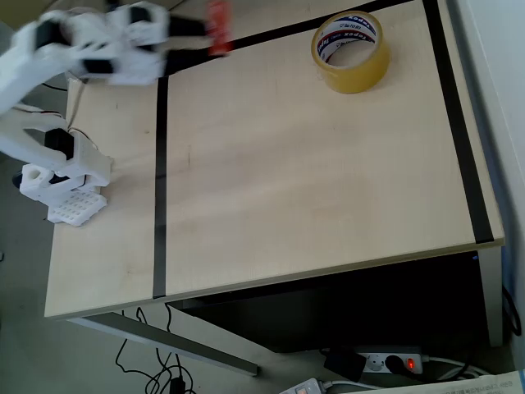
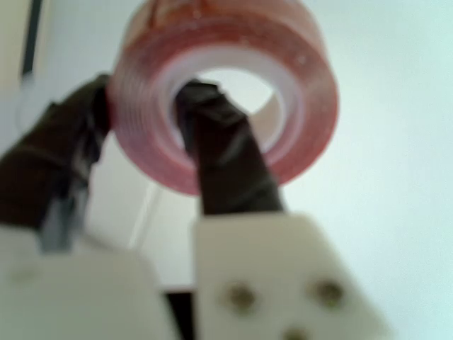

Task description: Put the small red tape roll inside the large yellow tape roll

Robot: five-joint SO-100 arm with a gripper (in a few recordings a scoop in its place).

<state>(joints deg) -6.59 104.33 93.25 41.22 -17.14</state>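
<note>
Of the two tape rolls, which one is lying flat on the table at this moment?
The large yellow tape roll, lying flat near the table's far edge in the overhead view. The small red tape roll is gripped by the tool, one finger through its hole.

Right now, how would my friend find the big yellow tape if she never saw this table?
Start at the pale wooden table with black stripes. Look to its far right corner in the overhead view, where the large yellow tape roll lies flat. It is wide and see-through yellow with a white printed middle, unlike the small red tape roll held up in the gripper.
</note>
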